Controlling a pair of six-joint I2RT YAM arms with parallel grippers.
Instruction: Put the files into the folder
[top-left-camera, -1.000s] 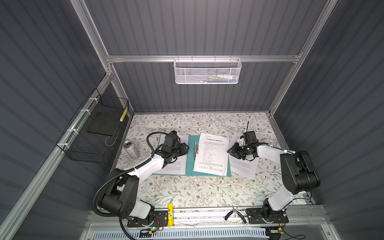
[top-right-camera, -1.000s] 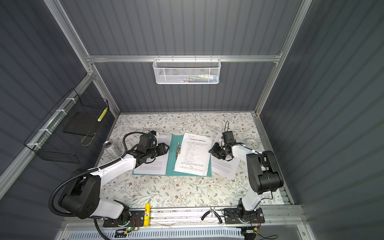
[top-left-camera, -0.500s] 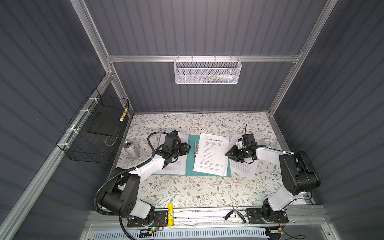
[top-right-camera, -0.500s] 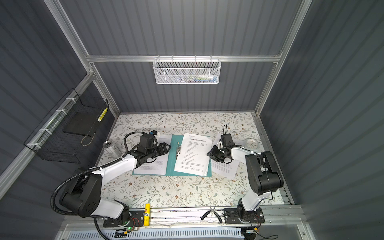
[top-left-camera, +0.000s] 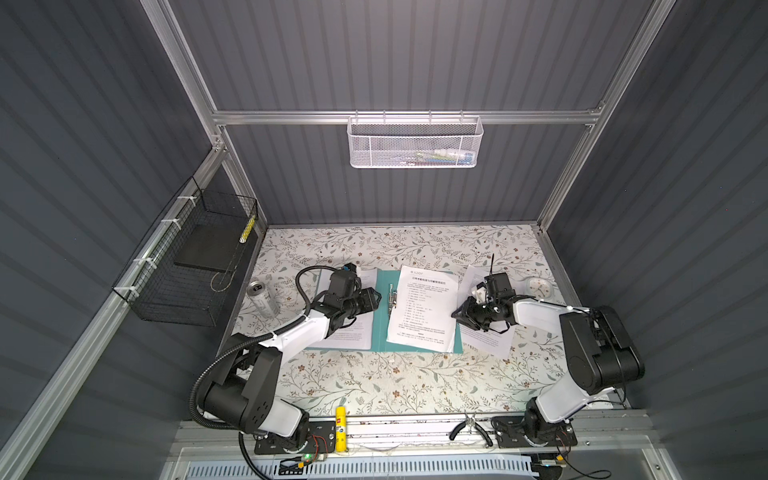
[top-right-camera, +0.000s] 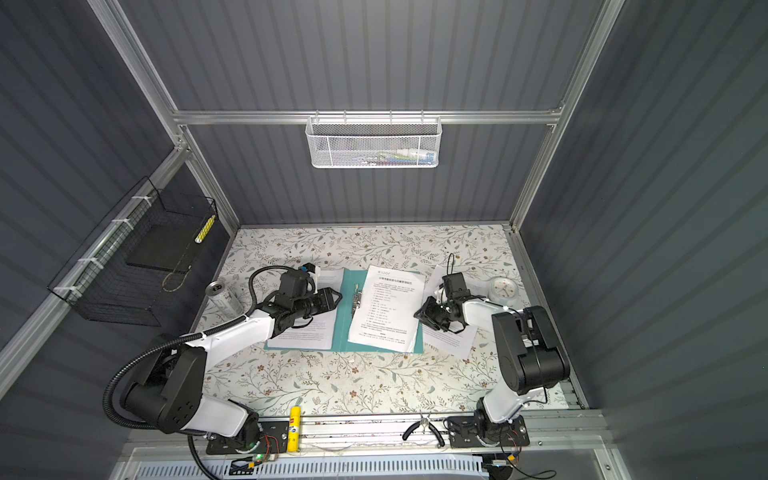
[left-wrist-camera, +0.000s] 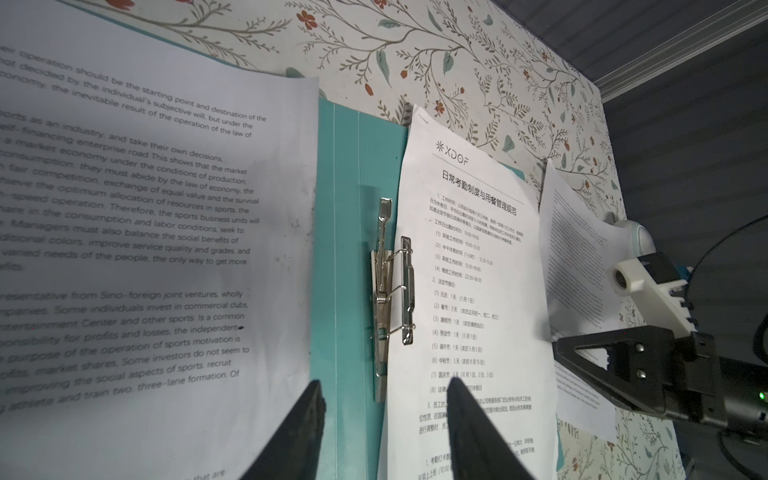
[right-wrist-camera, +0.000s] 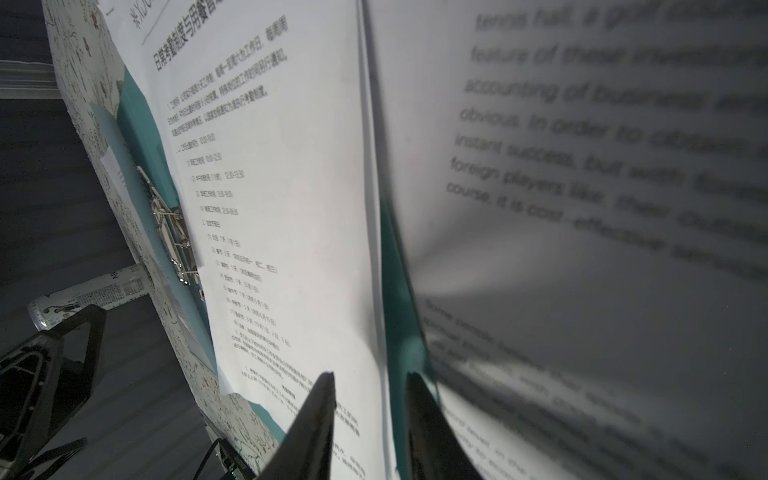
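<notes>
The folder (top-left-camera: 380, 332) lies open at the middle of the table (top-left-camera: 415, 382), clip bar (top-left-camera: 391, 296) along its spine, with one sheet (top-left-camera: 353, 336) on its left half and the headed sheet (top-left-camera: 424, 307) on its right half. A third sheet (top-left-camera: 486, 340) lies just beside the folder's right edge, a small clock (top-left-camera: 538, 286) behind it, and a can (top-left-camera: 262, 298) stands well left of the folder. The left gripper (top-left-camera: 376, 298) hangs over the left half beside the clip bar, the right gripper (top-left-camera: 456, 312) over the folder's right edge.

Floral-covered table (top-left-camera: 395, 374) carried an open teal folder (top-left-camera: 380, 328) at centre. A loose printed sheet (top-left-camera: 488, 343) lay beside its right edge, a can (top-left-camera: 262, 299) stood far left, and a round white object (top-left-camera: 538, 287) far right.
</notes>
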